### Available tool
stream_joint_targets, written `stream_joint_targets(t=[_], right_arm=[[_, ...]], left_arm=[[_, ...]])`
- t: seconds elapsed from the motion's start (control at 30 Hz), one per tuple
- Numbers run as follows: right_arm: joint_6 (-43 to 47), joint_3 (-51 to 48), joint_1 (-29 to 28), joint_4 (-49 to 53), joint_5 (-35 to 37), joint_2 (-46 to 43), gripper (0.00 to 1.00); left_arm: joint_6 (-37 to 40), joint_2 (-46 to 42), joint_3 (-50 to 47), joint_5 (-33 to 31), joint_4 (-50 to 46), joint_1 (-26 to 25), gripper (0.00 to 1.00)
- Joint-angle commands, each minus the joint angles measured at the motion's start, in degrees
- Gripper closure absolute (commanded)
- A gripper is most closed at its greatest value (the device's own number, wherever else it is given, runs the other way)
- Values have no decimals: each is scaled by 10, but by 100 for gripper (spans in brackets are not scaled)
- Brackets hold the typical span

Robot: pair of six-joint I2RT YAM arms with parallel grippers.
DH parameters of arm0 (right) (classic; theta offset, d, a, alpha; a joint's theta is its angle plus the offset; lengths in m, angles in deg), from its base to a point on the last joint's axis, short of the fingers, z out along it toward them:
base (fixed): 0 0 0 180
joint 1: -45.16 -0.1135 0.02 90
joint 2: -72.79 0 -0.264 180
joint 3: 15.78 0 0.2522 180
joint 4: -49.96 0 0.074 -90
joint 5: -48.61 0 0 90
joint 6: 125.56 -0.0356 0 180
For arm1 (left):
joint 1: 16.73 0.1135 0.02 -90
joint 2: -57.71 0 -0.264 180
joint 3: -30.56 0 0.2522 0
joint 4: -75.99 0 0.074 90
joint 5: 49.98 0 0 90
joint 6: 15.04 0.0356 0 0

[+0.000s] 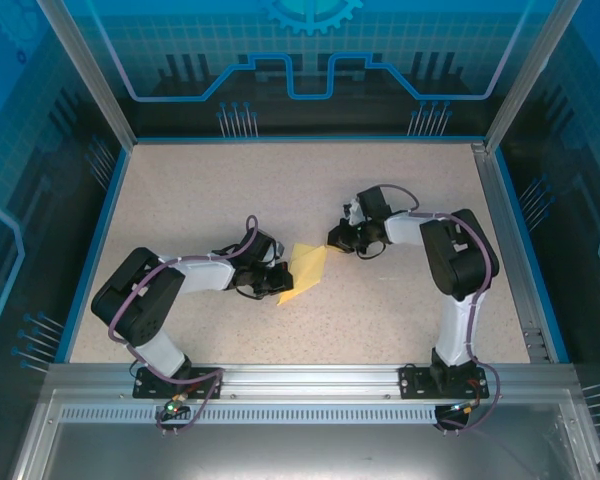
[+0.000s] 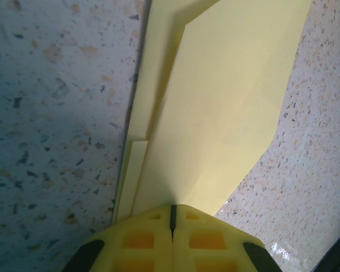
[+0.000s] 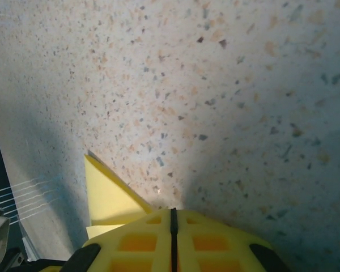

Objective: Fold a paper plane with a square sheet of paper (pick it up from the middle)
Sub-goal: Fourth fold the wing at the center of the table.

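The yellow sheet of paper point(image 1: 308, 268) lies on the speckled table, folded into a narrow layered shape with a slanted end. In the left wrist view the paper point(image 2: 226, 96) runs away from my fingers, with several folded layers showing along its left edge. My left gripper point(image 1: 278, 283) point(image 2: 171, 208) is shut, its tips down on the paper's near end. My right gripper point(image 1: 337, 238) point(image 3: 173, 211) is shut too, its tips on bare table by the paper's far corner. A pointed corner of the paper point(image 3: 105, 195) shows just left of the right fingers.
The speckled tabletop point(image 1: 200, 200) is bordered by a blue rim and glass walls. An aluminium rail point(image 1: 510, 250) runs down the right side and another point(image 1: 300, 378) along the front, where both arm bases are bolted.
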Motion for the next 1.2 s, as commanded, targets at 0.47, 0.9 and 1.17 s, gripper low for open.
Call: stream_joint_targets(t=[0.47,0.9,1.17], right_arm=[[-39,-7,-119,-15,10,-32,92],[-43,-45,-119,-19,44,10,94],[-32,-48,-119,-2,56,11,94]], left_arm=[[15,13,-19,-72,-94,3,97],[8,-1,-13,-58,-92,3,95],[8,-62,22,-30,-120,3,85]])
